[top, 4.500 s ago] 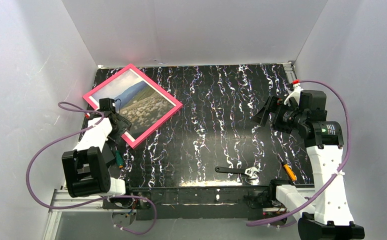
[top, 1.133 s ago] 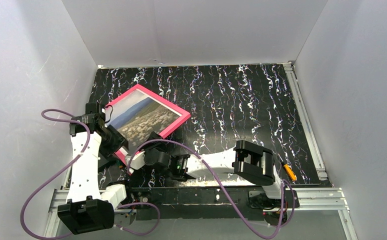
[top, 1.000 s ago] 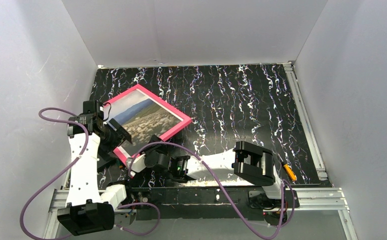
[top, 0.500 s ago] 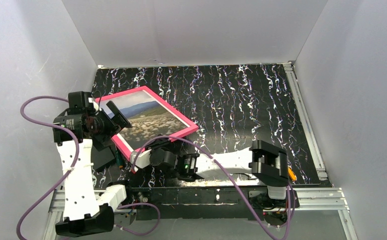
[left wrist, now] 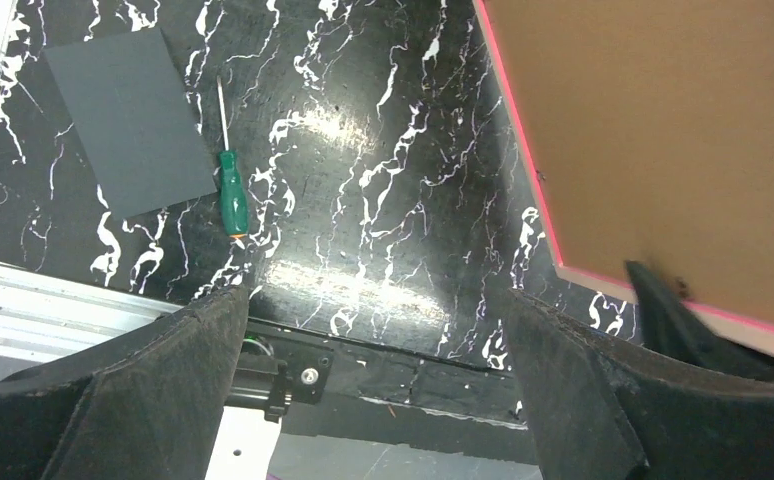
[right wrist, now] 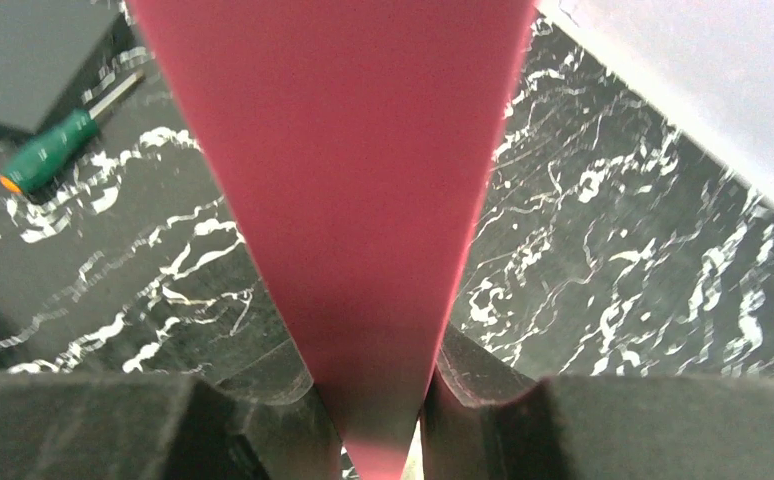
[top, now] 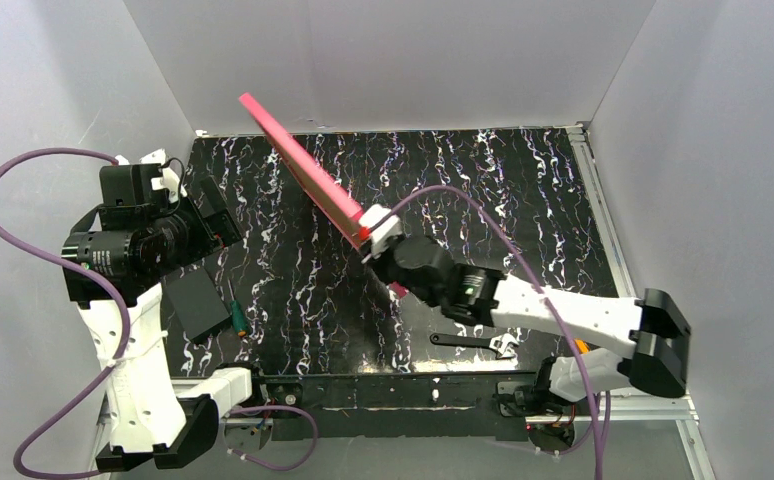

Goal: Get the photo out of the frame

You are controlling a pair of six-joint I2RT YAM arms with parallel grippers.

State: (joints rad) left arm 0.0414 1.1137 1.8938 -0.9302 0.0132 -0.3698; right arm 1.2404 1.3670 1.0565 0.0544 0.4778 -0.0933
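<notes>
My right gripper (top: 371,238) is shut on a side of the frame (top: 298,160) and holds it in the air over the table's middle. From above the frame is edge-on, a pink-red strip slanting up to the back left. In the right wrist view its pink edge (right wrist: 343,150) runs up from between my fingers (right wrist: 263,430). The left wrist view shows its brown back panel (left wrist: 663,150) at the upper right. The photo is hidden. My left gripper (top: 213,213) is raised at the far left, apart from the frame, open and empty (left wrist: 373,380).
A grey card (top: 198,300) and a green screwdriver (top: 236,318) lie on the black marbled table (top: 463,190) near the left arm. A black wrench (top: 473,343) and an orange-handled screwdriver (top: 578,346) lie at the near right. White walls enclose three sides.
The right gripper has lifted the frame off the table, tipped it on edge and carried it towards the middle. The left gripper has drawn back left and up, away from the frame.
</notes>
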